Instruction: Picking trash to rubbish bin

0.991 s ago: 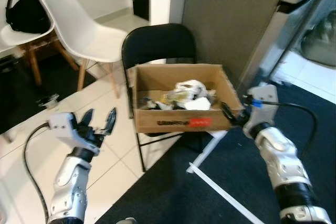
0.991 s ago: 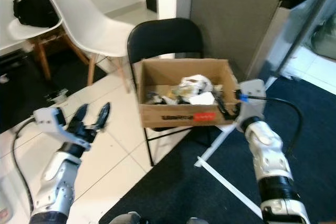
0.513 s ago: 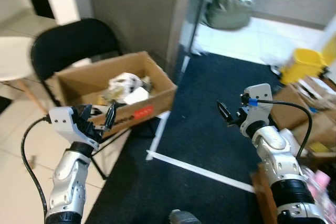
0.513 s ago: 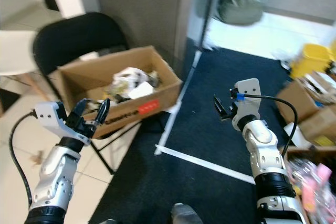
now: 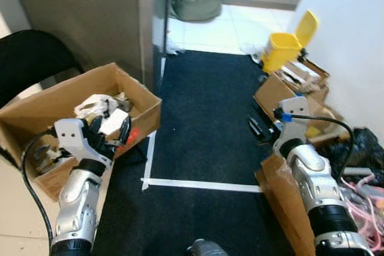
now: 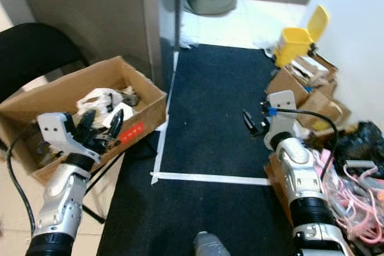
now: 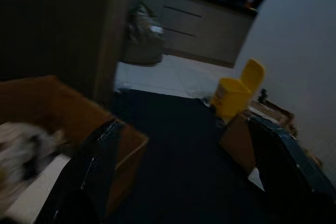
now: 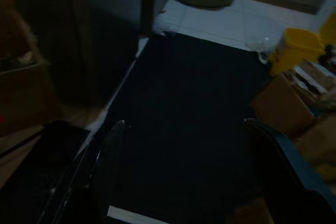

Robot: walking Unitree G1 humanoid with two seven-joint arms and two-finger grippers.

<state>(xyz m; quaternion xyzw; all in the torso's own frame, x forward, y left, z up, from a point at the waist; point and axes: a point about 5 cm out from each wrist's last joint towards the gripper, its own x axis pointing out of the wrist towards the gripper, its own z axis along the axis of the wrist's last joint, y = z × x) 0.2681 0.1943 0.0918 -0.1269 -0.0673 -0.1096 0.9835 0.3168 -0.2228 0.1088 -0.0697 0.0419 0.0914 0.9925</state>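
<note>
The head views show one open brown cardboard box [image 5: 139, 107] of crumpled white trash [image 6: 99, 98] resting on a black folding chair [image 5: 27, 58] at the robot's left. The left gripper [image 5: 110, 132] hangs spread before the box. The right gripper [image 6: 253, 125] is spread over the dark carpet [image 6: 210, 112]. The left wrist view adds dim cabinets [image 7: 197, 30] behind one yellow flip-lid bin [image 5: 288, 43].

trash [image 6: 107, 101]: crumpled white and dark scraps heaped inside the box | cardboard box [image 6: 147, 114]: brown, open top, red label on its front, sitting on a black chair | rubbish bin [image 6: 291, 42]: yellow, lid tipped open, upright on the floor by the white wall
</note>
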